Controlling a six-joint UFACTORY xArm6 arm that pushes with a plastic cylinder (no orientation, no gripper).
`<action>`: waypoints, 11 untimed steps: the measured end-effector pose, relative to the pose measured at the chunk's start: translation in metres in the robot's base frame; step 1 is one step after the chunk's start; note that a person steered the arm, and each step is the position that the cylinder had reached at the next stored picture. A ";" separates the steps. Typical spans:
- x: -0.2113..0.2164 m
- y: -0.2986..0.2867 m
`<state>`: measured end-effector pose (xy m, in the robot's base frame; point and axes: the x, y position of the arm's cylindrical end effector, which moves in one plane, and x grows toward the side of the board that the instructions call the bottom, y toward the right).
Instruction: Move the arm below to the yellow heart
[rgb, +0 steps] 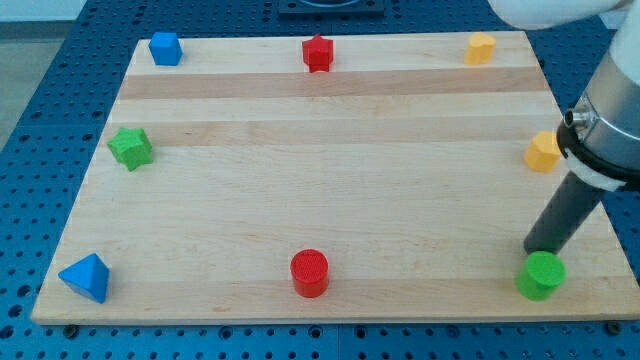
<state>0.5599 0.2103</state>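
A yellow hexagon (541, 152) lies at the board's right edge, its right side partly hidden by the arm. The dark rod slants down from the view's right, and my tip (537, 250) sits below the heart, toward the view's bottom. It is right behind the green cylinder (541, 275). I cannot tell whether the tip touches the cylinder. A second yellow block (480, 48), the heart, sits at the top right corner.
On the wooden board (330, 190) are a blue cube (165, 48) at the top left, a red star (317, 53) at top centre, a green star (131, 148) at the left, a blue triangle (86, 277) at the bottom left and a red cylinder (309, 272) at bottom centre.
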 end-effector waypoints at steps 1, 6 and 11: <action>-0.011 -0.006; -0.038 -0.034; -0.247 0.042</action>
